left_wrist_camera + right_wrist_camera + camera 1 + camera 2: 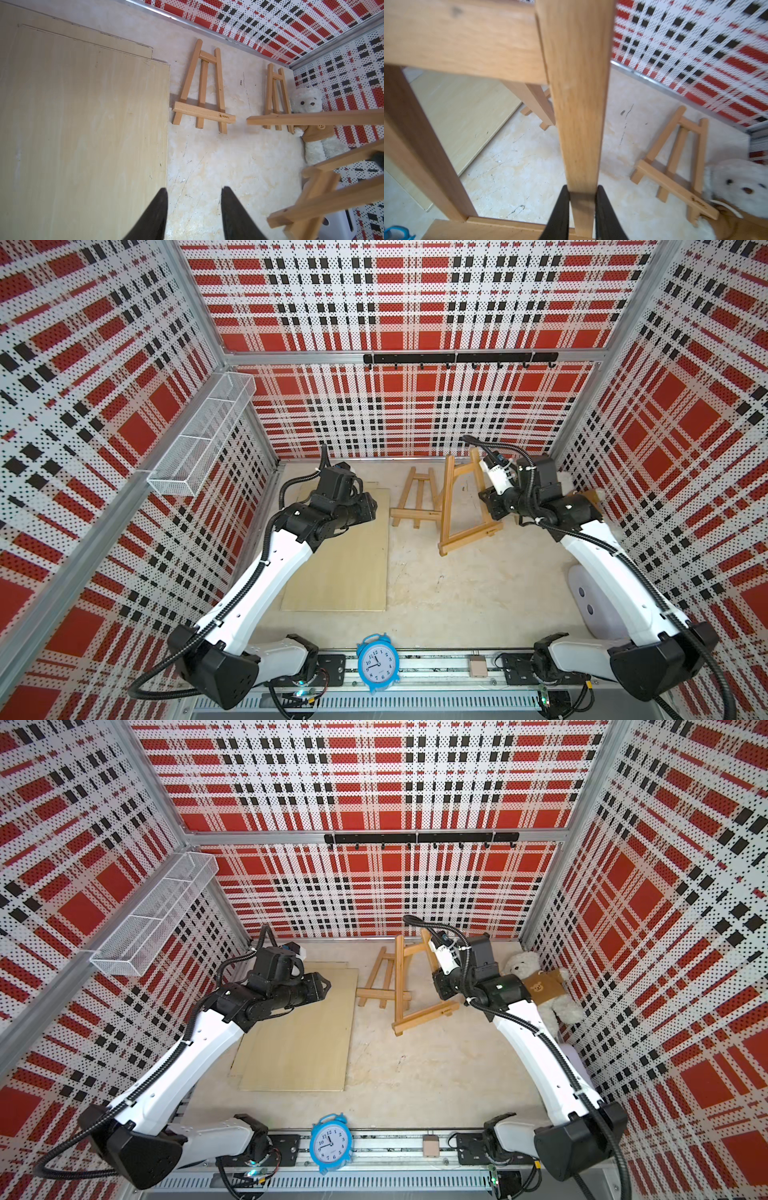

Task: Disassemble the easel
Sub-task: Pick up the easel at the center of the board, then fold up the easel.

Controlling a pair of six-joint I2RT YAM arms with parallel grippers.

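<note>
The right gripper (pixel 581 189) is clamped on one slat of the easel (pixel 469 536), which hangs tilted above the back of the table (pixel 457 593), right of centre — possibly the rear strut, hard to tell. The left gripper (pixel 194 189) hovers half open, empty, over the board (pixel 83 124). Gripped on one side only, the frame could swing, slip — or knock the small easel (pixel 204 113) just beside it

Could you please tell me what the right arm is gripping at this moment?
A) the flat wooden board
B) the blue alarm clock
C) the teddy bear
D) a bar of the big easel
D: in the right wrist view the right fingers are pinched on either side of a wooden bar of the big easel.
</note>
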